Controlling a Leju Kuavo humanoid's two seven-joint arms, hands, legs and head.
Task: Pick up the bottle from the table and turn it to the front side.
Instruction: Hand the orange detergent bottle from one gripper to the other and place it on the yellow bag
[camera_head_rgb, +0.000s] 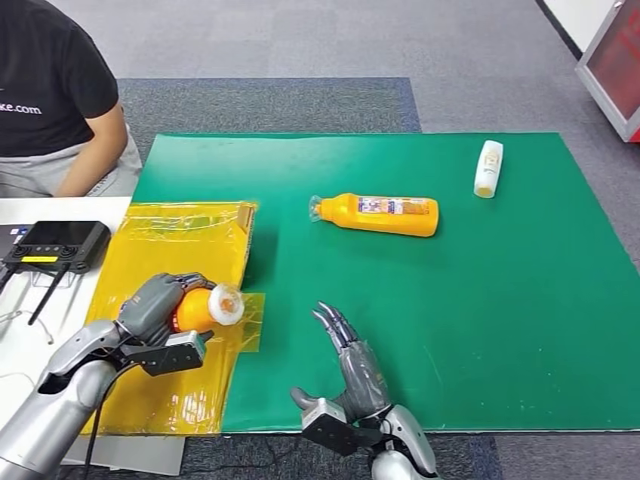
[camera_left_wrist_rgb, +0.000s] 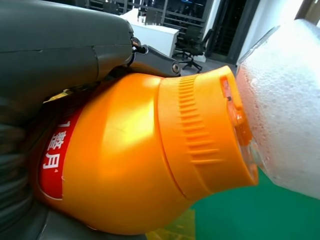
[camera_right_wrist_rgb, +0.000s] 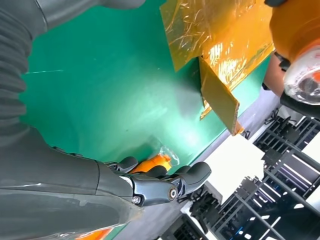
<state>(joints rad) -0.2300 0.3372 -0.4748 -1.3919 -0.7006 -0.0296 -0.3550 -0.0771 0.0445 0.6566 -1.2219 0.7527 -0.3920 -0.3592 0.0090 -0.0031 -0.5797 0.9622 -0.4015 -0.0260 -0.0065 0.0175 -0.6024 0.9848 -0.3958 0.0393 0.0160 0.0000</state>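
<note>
Two hands are showing, and you are using them differently. Your left hand (camera_head_rgb: 155, 305) is gripping an orange bottle (camera_head_rgb: 198, 310) by its body, cap end sticking out past the fingers, so the label can be turned to face front. It is hanging above the yellow sheet (camera_head_rgb: 181, 240) at the green mat's (camera_head_rgb: 490, 330) left edge. Your right hand (camera_head_rgb: 355, 370) is waiting with fingers spread, holding nothing, near the mat's front edge. A second orange bottle (camera_head_rgb: 377, 215) is lying mid-mat, a white bottle (camera_head_rgb: 488, 168) near the far right corner. You are getting open mat between them.
</note>
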